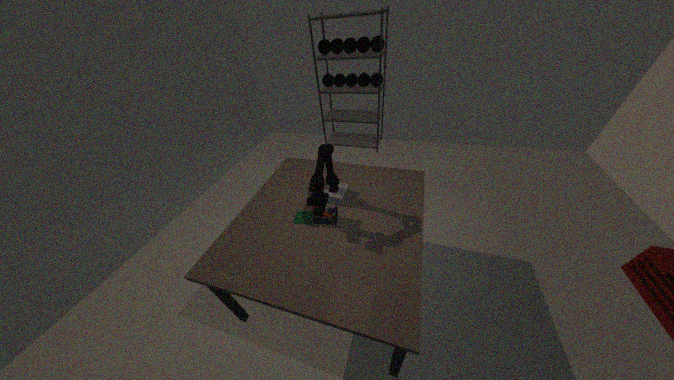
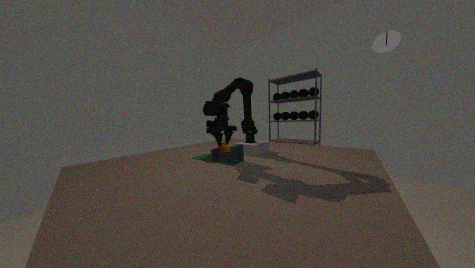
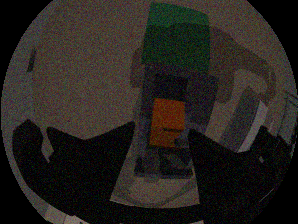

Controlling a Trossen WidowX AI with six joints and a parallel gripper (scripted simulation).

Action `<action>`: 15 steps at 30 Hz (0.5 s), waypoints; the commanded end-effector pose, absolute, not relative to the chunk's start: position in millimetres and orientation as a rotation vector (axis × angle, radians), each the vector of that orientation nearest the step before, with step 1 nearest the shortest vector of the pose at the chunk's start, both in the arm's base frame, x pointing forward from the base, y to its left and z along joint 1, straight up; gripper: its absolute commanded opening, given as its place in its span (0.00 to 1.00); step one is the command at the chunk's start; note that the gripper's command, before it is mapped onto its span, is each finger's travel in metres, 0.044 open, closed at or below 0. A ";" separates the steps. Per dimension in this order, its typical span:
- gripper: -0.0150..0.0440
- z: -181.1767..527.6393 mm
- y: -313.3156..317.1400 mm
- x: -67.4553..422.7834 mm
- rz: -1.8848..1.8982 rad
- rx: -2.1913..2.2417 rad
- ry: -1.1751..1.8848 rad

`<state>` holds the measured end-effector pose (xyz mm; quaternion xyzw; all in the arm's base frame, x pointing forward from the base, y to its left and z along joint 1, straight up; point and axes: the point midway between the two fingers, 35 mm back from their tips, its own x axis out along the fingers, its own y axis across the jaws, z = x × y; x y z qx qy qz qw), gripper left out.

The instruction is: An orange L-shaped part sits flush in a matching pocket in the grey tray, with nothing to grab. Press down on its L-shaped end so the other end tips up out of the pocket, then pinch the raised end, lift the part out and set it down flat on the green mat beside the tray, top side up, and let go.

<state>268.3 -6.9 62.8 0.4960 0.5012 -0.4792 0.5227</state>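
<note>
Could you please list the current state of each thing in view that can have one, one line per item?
gripper: open, holding nothing, fingers pointing down around the part's raised end.
orange part: tipped, one end sticking up above the tray, not yet pinched or lifted out.
grey tray: on the table, with the part in its pocket.
green mat: flat beside the tray, nothing on it.
shelf rack: upright, two shelves filled with dark balls.
</note>
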 end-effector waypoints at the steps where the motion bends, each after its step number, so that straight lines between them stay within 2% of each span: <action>1: 0.73 54.0 -7.4 266.5 -1.161 1.182 1.207; 12: 0.73 42.1 -7.5 265.8 -1.161 1.182 1.207; 15: 0.60 45.7 -7.0 267.1 -1.151 1.186 1.203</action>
